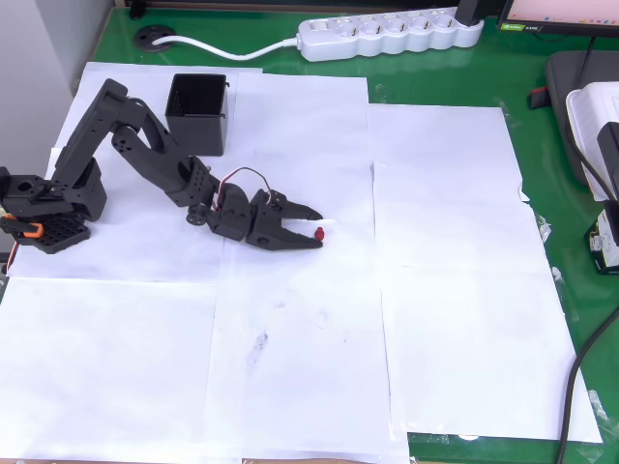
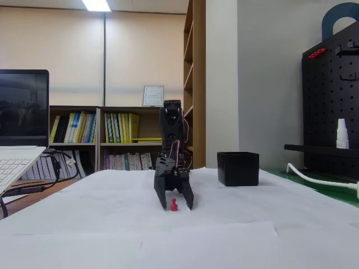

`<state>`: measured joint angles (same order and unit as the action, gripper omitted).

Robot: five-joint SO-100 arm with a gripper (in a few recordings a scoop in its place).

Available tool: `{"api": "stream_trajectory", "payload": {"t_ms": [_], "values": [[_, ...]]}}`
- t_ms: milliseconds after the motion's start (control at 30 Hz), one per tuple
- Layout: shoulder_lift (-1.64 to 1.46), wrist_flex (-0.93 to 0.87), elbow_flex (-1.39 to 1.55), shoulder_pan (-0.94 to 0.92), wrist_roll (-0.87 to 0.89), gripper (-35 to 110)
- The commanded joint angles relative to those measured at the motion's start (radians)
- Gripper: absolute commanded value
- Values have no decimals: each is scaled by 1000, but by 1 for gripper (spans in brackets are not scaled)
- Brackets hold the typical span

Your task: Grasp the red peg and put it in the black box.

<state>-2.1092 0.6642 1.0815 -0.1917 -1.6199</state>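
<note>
Peg position relative to the fingertips is what the coming grasp turns on. In the overhead view the gripper lies low over the white paper sheets, its two fingers spread apart and holding nothing, pointing toward the right of the picture and slightly downward. The red peg sits right at the fingertips, closer to the lower finger's tip than to the upper one, seemingly just inside the mouth of the opening and not deep between the fingers. The fixed view, which looks at the arm head-on, agrees: the gripper straddles the red peg, which stands upright on the paper between the two black fingers, slightly nearer the left-hand one in that picture. Its long axis is vertical, so the fingers would close across its narrow body. Whether either finger already touches it cannot be told. Judging from this, a small reach forward along the pointing direction would seat the peg deeper before closing, since a grip at the very tips on so tiny a piece could squirt it out. The black box stands well behind the gripper, beside the arm's upper links, open side up; in the fixed view the black box appears farther back and to the right.
</note>
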Motion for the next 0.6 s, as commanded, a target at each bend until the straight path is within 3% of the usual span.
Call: {"api": "stream_trajectory", "payload": {"t_ms": [0,567], "values": [[21,-2,3,-54,2,8],[20,-2,17,-67,-11,1]]}}
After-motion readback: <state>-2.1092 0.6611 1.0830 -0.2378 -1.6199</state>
